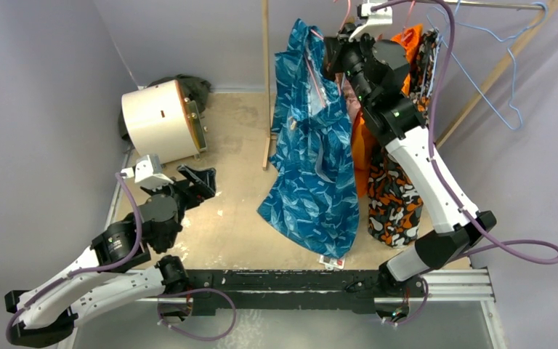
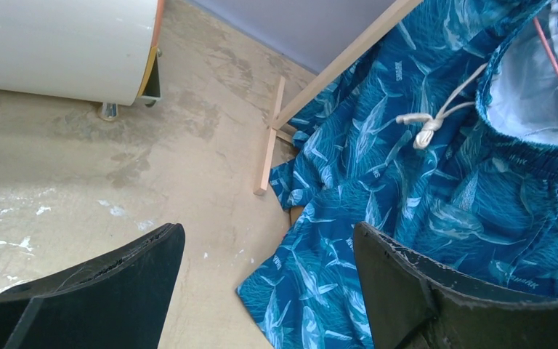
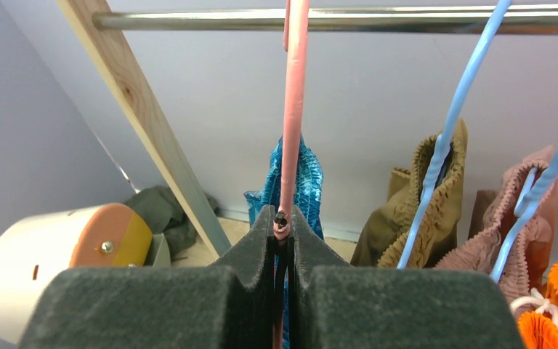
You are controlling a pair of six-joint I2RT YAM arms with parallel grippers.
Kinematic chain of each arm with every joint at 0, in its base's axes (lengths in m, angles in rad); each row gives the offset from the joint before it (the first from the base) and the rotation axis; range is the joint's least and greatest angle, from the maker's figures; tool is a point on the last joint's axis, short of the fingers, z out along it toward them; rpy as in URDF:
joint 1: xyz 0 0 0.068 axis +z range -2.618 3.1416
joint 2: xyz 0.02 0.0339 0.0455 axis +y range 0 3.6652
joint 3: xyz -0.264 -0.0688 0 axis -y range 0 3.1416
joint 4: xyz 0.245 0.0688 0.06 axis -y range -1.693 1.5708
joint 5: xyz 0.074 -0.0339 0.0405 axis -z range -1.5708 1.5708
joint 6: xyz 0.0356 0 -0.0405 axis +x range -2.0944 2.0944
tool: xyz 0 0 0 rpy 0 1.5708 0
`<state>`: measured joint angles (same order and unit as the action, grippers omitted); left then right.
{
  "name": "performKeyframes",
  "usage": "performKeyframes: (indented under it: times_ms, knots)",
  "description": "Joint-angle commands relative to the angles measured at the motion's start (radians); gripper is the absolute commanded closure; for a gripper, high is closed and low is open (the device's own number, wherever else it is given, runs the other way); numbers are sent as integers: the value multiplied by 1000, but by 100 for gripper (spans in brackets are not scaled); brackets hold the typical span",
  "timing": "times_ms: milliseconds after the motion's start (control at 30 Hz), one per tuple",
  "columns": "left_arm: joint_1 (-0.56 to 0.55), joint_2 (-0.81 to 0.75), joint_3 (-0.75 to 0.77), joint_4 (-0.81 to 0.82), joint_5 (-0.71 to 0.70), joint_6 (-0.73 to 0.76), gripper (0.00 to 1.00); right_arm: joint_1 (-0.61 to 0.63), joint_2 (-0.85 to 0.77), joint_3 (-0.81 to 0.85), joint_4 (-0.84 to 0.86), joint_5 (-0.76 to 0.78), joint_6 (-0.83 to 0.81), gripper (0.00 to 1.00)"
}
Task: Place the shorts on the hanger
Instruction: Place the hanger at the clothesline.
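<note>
R gripper (image 3: 282, 227) pinched tight on pink hanger (image 3: 293, 109) neck, prob. steadying it w/ hook up at metal rail (image 3: 407, 18). Shark-print shorts (image 1: 312, 153) drape from it, hem reaching table. L gripper (image 2: 269, 243) jaws wide, empty, well above table beside the shorts.

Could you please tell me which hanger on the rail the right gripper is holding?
The pink hanger, pinched in the shut right gripper; the light blue hangers beside it hang free.
</note>
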<state>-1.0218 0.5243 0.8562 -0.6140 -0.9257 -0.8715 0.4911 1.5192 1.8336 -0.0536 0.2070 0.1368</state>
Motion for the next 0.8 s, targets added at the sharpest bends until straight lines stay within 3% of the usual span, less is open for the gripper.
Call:
performKeyframes:
  times_ms: [0, 767]
  knots:
    - [-1, -1, -22, 63, 12, 8, 15, -11, -1, 64, 183, 22, 17, 100]
    - [-1, 23, -41, 89, -13, 38, 14, -22, 128, 173, 237, 9, 44, 100]
